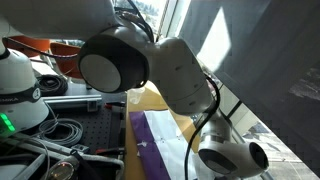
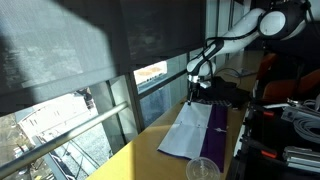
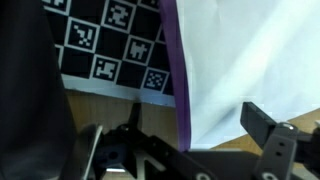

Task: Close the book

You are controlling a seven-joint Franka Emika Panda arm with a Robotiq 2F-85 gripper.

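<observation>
The book [image 2: 190,132] lies open on the tan tabletop [image 2: 150,152], white pages up. In an exterior view its purple cover shows along the 3 o'clock side. The end effector [image 2: 194,92] hangs at the book's 12 o'clock end. In the wrist view the fingers [image 3: 268,128] stand spread apart, released and gripping nothing. The book's purple edge runs between them, with a patterned marker board [image 3: 105,40] at 9 o'clock.

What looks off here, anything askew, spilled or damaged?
Nothing askew: the book lies open, and its white page appears squared to the purple cover. Nothing looks spilled or damaged.
</observation>
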